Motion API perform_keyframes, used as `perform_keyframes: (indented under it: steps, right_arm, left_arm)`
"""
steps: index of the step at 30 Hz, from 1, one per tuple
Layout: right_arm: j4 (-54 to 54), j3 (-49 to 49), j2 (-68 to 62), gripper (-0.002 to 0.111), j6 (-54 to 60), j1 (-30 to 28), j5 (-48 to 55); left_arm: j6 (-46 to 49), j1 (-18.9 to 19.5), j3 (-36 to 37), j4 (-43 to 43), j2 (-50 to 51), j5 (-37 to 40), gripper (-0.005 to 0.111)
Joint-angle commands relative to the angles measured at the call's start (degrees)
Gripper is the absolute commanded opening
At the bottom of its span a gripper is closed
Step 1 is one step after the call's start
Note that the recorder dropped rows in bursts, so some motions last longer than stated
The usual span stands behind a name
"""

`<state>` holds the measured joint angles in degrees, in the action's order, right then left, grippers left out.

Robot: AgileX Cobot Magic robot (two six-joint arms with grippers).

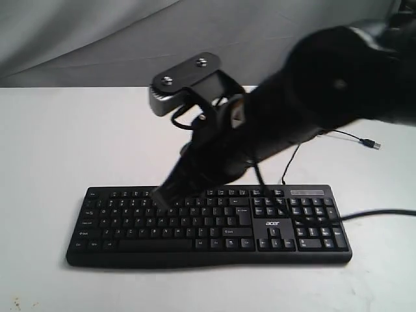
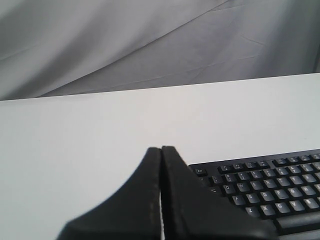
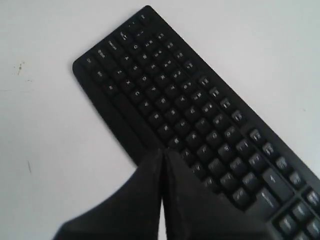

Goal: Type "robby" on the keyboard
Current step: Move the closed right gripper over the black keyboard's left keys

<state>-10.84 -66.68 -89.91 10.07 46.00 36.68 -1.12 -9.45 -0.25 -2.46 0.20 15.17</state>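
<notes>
The keyboard [image 1: 195, 244] lies across the lower centre of the exterior frame. The right gripper [image 1: 161, 197], jaws pressed together and empty, points at the upper letter rows, left of centre. Centre its tip over one key only, then press straight down, lightly

Looks like a robotics lab test bench to me: plain white table [image 1: 45, 143], wrinkly grey cloth [image 1: 78, 39] hung up as a backdrop, black robot arm [image 1: 325, 84] over a keyboard [image 1: 208, 227], USB plug [image 1: 373, 145] lying loose.
</notes>
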Motion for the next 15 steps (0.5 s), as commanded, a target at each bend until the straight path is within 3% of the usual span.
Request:
perform_keyframes:
  steps: [1,6,15]
  right_arm:
    - [-4.67,-11.62,-9.96,0.000,6.91,0.28,1.05]
    - [-7.09,-19.33,-18.67,0.000,8.37,0.28,1.98]
    - [-9.07,-21.81,-26.93,0.000,12.27,0.28,-0.99]
  left_arm:
    - [-0.16,-0.36,0.25,-0.27,-0.20,-0.42,0.000]
    - [-0.16,-0.36,0.25,-0.27,-0.20,-0.42,0.000]
    - [-0.16,-0.36,0.25,-0.27,-0.20,-0.42,0.000]
